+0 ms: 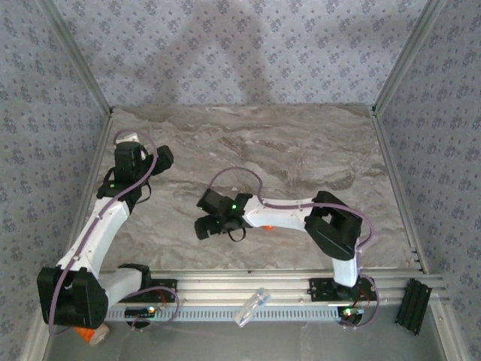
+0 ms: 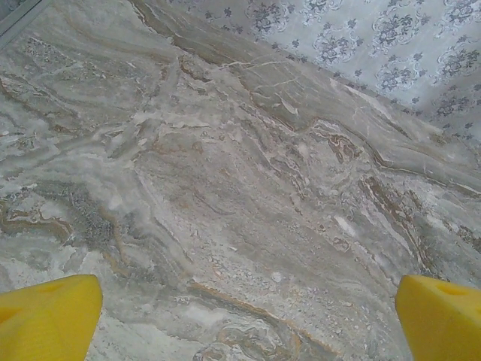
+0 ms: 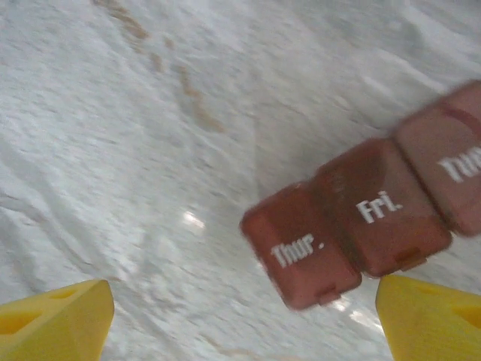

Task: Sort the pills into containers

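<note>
Pill box (image 3: 353, 226) on the table (image 3: 113, 150), just beside one finger (image 3: 428, 316) of the right gripper (image 3: 240, 301)

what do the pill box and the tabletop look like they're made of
Pill box: likely moulded plastic, dark red-brown, semi-glossy, with white printed day labels and small snap tabs. Tabletop: marble-patterned, grey-beige veins, soft sheen; real stone or printed laminate, cannot tell.

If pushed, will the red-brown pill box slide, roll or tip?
The pill box looks like stiff moulded plastic, so it probably keeps its shape. Flat and low on the smooth table, it would likely slide, not roll. Its small lid tabs might pop open if caught.
</note>
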Motion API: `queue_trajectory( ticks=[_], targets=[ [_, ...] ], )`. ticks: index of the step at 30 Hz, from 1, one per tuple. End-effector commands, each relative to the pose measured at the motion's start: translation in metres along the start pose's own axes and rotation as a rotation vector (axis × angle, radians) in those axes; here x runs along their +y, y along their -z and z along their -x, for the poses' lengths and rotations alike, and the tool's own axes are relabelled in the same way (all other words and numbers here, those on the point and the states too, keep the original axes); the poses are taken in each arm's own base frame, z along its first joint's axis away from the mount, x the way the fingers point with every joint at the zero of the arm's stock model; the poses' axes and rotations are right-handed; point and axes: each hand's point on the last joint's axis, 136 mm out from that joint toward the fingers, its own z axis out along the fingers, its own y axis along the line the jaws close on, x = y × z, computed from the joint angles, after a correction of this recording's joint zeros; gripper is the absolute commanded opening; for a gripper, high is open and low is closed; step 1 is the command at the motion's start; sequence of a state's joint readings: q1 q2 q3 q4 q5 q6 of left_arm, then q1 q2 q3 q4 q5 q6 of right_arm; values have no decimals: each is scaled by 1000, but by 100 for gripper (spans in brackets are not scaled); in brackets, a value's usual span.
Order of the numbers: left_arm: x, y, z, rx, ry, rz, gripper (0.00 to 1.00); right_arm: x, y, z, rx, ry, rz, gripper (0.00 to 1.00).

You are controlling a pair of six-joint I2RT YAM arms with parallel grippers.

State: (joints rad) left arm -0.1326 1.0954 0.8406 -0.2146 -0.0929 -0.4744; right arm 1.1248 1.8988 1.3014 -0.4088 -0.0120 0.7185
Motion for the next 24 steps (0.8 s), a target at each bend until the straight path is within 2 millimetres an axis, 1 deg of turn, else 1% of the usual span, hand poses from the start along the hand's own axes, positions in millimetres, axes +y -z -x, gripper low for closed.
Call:
queue_trajectory(
  ticks=[1, 3, 6, 8, 10, 12, 15, 17, 20, 22, 24],
  targets=[
    [-6, 7, 16, -30, 14, -23, 100, 27, -8, 7, 20, -2, 90, 92],
    [-5, 7, 18, -33, 15, -18, 100, 37, -12, 14, 17, 23, 117, 91],
    [-1, 6, 21, -35, 20, -7, 100, 47, -9, 24, 6, 44, 143, 91],
    [1, 5, 24, -37, 27, 0, 100, 49, 0, 31, -14, 57, 157, 91],
    [3, 6, 26, -37, 36, 4, 100, 46, 15, 36, -44, 71, 161, 91],
    [4, 7, 28, -36, 45, 0, 100, 40, 28, 39, -64, 67, 159, 91],
    [4, 8, 28, -30, 53, -1, 100, 16, 37, 50, -90, 70, 123, 91],
    [3, 8, 27, -21, 59, -7, 100, -2, 35, 60, -96, 59, 101, 91],
    [2, 7, 25, -7, 65, -13, 100, -22, 30, 76, -101, 46, 83, 91],
    [3, 7, 23, 0, 68, -10, 100, -33, 22, 85, -97, 38, 73, 91],
    [4, 7, 21, 7, 68, -8, 100, -39, 15, 92, -88, 36, 72, 91]
  ],
)
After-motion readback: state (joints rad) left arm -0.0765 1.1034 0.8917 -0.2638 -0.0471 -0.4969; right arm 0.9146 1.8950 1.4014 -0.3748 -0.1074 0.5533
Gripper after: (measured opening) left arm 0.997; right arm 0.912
